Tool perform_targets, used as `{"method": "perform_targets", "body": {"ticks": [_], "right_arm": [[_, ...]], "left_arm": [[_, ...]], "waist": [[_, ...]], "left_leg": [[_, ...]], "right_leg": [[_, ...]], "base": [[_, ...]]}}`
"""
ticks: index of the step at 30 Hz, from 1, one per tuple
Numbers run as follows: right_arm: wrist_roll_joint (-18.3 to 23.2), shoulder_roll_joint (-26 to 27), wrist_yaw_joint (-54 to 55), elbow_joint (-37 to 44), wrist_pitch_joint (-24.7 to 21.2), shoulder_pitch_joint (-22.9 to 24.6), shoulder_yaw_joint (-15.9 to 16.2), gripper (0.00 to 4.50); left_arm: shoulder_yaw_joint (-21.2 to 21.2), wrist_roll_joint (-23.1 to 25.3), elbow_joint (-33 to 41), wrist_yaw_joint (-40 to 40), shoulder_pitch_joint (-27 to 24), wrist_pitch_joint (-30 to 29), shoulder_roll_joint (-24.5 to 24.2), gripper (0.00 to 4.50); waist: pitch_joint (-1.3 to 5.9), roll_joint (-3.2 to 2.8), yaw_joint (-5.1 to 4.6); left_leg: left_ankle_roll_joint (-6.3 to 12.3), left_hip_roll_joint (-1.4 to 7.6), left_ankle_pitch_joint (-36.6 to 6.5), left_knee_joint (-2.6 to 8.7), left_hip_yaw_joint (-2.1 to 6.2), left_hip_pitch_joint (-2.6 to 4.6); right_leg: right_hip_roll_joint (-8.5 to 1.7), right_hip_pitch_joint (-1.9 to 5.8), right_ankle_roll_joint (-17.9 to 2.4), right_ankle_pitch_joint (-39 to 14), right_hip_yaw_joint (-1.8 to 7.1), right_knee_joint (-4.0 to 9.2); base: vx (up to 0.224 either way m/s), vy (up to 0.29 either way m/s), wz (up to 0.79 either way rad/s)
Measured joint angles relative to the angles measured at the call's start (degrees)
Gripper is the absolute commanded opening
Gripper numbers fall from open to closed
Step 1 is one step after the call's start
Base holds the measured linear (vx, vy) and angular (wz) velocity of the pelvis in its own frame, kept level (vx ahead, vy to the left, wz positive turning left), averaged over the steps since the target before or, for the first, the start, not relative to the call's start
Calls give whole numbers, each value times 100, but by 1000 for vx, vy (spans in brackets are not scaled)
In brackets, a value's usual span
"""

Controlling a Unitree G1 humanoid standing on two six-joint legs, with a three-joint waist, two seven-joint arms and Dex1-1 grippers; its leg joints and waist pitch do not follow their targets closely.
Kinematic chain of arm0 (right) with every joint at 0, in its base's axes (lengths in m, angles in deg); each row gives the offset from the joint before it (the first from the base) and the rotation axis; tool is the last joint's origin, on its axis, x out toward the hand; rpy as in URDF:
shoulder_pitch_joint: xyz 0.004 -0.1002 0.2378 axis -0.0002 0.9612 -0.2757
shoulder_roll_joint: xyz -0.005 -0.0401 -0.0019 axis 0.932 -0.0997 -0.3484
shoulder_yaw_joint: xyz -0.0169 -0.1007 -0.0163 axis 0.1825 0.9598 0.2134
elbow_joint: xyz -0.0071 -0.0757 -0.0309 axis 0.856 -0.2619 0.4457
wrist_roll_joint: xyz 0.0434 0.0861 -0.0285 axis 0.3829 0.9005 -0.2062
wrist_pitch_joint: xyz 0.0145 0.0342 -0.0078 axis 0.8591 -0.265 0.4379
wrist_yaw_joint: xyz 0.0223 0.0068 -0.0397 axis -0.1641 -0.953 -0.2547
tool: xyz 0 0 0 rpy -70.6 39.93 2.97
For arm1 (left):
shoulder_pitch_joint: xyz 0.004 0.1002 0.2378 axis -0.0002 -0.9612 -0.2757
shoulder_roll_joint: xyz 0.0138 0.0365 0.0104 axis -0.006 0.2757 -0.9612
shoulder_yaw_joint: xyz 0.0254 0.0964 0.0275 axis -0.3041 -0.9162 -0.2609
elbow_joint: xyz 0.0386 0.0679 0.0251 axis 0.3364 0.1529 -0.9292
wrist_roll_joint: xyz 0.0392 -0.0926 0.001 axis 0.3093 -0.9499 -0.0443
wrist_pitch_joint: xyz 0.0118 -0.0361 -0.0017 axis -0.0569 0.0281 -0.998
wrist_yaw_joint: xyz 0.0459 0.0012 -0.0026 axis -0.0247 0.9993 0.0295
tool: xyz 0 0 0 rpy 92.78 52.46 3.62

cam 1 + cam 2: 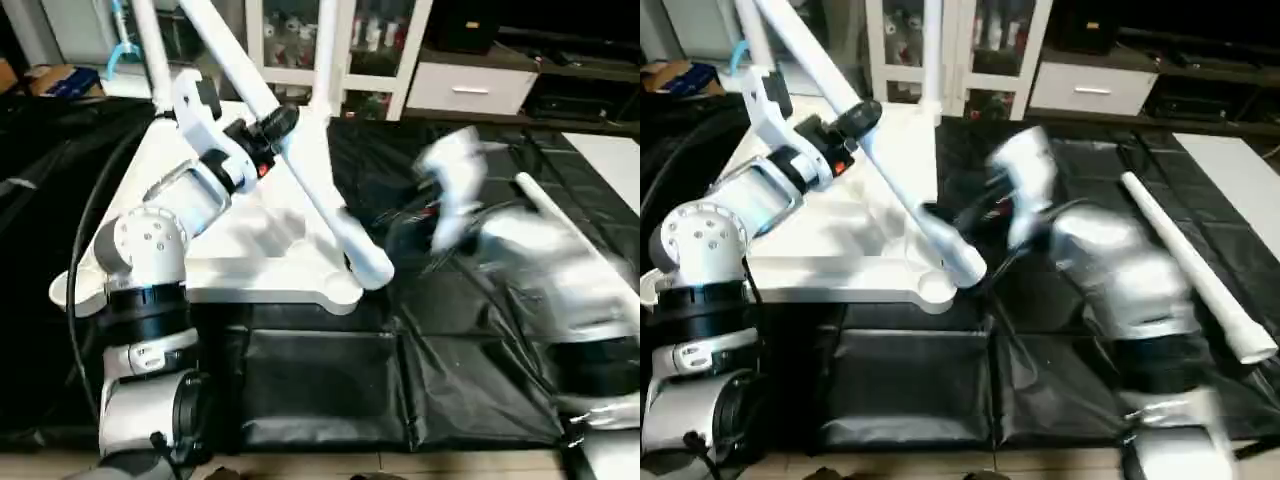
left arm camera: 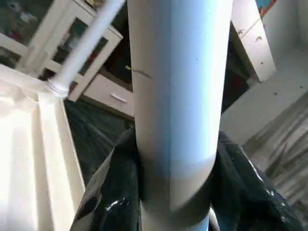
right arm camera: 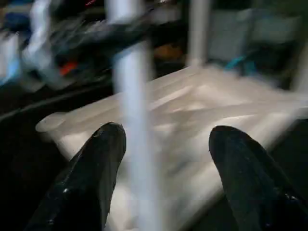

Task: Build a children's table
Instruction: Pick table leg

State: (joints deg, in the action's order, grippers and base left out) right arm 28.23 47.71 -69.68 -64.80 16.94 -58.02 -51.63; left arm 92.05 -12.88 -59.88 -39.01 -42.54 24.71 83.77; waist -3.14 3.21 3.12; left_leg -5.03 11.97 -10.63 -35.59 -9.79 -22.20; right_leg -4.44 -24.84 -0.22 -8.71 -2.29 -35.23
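Note:
The children's table top lies upside down on black sheeting, ribs up. Two white legs stand upright in its far corners. My left gripper is shut on a third leg, which slants down to the top's near right corner. In the left wrist view this leg sits between the black fingers. My right gripper is open, its fingers wide apart just right of the slanted leg, facing the top. A fourth leg lies loose on the sheeting at the right.
Black sheeting covers the work surface. A white glass-door cabinet and a white drawer unit stand behind. A white board lies at the far right. A black cable loops at the left.

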Motion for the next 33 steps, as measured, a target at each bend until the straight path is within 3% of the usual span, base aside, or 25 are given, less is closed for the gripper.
{"method": "perform_targets", "body": {"ticks": [3,6,12,17,25,33], "right_arm": [[-44,-544,-304,-342,-52,188,-102,311],[-239,-859,-564,-526,18,561,-13,311],[90,-569,-619,-235,-198,524,126,311],[251,-443,-730,-248,-343,284,288,311],[221,-286,-822,-279,-402,269,603,311],[259,-246,-955,-280,-589,230,955,311]], "left_arm": [[-16,7,0,-66,2,-9,28,164],[-50,-12,0,-69,8,-7,20,164],[-280,-13,0,-63,43,-56,54,164],[-369,-15,22,-113,109,-194,96,164],[-483,-52,158,-107,111,-266,118,164],[-744,-80,323,-56,113,-437,127,164]], "waist": [[-1,47,28],[-2,55,32],[-3,55,-64],[-3,70,-56],[-12,98,20],[-15,107,23]], "left_leg": [[-1,5,1,0,3,0],[0,2,0,-1,-1,-1],[0,5,1,-1,2,2],[1,4,2,-6,1,-4],[3,5,1,-6,1,-9],[1,5,2,-7,1,-7]], "right_leg": [[4,2,1,0,-5,0],[0,4,2,0,-1,8],[4,-8,6,6,-8,-3],[2,-6,5,7,-6,1],[1,-7,5,7,-7,4],[1,-7,4,7,-6,1]], "base": [[0,0,0],[0,0,0],[0,0,0],[0,0,0],[0,0,0],[0,0,0]]}}
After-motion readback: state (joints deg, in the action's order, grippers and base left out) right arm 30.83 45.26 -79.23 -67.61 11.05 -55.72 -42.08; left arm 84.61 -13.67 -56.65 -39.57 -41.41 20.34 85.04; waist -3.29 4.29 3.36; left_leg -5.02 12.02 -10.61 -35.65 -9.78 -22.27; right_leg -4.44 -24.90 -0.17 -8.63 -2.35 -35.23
